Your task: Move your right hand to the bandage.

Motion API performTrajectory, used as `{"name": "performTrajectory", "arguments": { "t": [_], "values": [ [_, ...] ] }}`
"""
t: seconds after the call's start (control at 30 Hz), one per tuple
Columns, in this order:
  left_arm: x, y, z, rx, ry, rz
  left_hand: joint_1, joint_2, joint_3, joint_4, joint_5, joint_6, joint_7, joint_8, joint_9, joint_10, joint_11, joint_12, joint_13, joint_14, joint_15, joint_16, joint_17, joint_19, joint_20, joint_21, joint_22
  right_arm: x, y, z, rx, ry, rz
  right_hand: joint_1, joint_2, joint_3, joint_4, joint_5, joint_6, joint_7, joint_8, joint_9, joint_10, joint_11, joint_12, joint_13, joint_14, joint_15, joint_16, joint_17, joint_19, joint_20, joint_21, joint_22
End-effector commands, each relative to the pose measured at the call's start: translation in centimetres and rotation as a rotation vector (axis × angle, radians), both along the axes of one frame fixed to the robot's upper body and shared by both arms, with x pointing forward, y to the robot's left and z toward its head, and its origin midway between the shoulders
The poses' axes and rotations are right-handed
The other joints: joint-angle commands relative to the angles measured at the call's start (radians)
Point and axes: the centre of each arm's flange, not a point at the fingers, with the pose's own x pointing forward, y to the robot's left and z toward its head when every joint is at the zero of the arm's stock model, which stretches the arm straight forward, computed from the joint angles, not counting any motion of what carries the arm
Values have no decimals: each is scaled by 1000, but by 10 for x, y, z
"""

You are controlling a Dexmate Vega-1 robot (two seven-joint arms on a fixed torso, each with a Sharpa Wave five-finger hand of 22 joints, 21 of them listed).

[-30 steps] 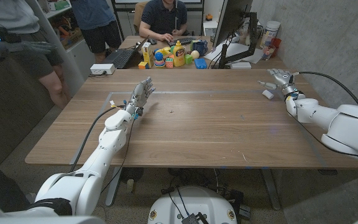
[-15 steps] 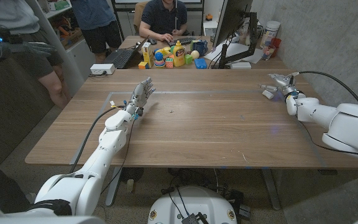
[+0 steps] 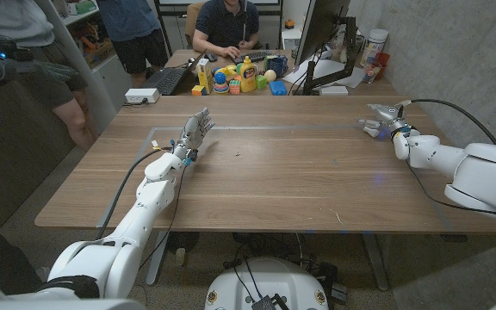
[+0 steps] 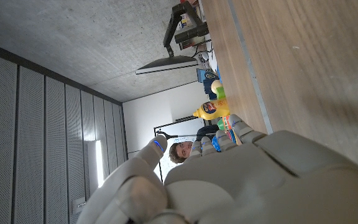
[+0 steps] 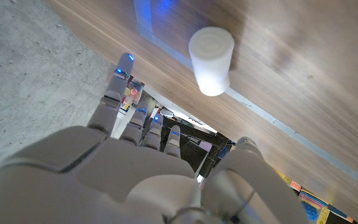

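Note:
The bandage (image 5: 211, 61) is a small white roll lying on the wooden table (image 3: 300, 172) near its far right corner. In the head view the bandage (image 3: 368, 130) shows just under the fingertips of my right hand (image 3: 386, 114). That hand (image 5: 148, 168) hovers beside and slightly above the roll with its fingers spread and holds nothing; I see no contact. My left hand (image 3: 195, 133) is held up over the left part of the table, fingers straight and apart, holding nothing. In the left wrist view the left hand (image 4: 229, 180) shows from behind.
Toys and bottles (image 3: 241, 77) stand at the table's far edge, with a keyboard (image 3: 167, 80) and a white box (image 3: 142, 95) to their left. A monitor (image 3: 321, 34) stands behind the far right. People are behind the table and at the left edge.
My right hand has swung its fingers leftward, over and closer to the bandage. The left arm has not moved.

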Motion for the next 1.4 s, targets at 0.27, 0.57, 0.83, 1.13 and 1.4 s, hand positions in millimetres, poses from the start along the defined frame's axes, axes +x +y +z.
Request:
{"name": "performTrajectory", "arguments": {
  "t": [0.27,0.57,0.83,1.13,1.4],
  "values": [
    [2,2,2,2,-8,-4,-6,98,-3,-5,4,-66,-4,1,3,-4,1,1,2,-16,-10,7,-1,2,-3,-5,5,5,7,-4,-48,48,-14,16,0,-4,-9,9,33,2,10,1,34,-6,10,2,24,-3,0,3,24,2,-14,2],
    [3,2,2,0,-7,-5,-7,98,-3,-5,4,-67,-5,1,3,-4,0,1,2,-16,-11,7,-1,3,-3,-7,5,6,6,-4,-39,70,-28,18,0,-7,-9,12,36,5,9,1,41,-5,10,2,34,-6,1,3,33,1,-20,2],
    [4,2,2,0,-4,-4,-7,98,-3,-4,4,-67,-5,1,3,-5,0,1,2,-15,-11,7,-1,3,-2,-8,5,8,7,-5,-32,90,-36,19,0,-8,-8,13,38,9,8,1,43,-4,9,2,40,-6,2,4,34,-3,-25,2],
    [5,3,2,-1,-1,-4,-7,98,-4,-5,4,-68,-4,1,3,-5,0,1,2,-16,-11,7,-1,4,-2,-10,5,8,7,-6,-29,95,-39,19,2,-11,-7,15,43,9,7,0,60,-2,12,2,51,-11,3,4,43,-6,-32,2],
    [5,4,0,-3,2,-6,-8,98,-4,-4,5,-68,-4,1,3,-5,-1,1,2,-16,-10,7,-1,4,-2,-11,5,7,7,-5,-37,80,-34,19,3,-12,-6,16,47,9,7,0,62,-4,11,2,54,-12,2,4,45,-8,-37,2]
  ]
}}
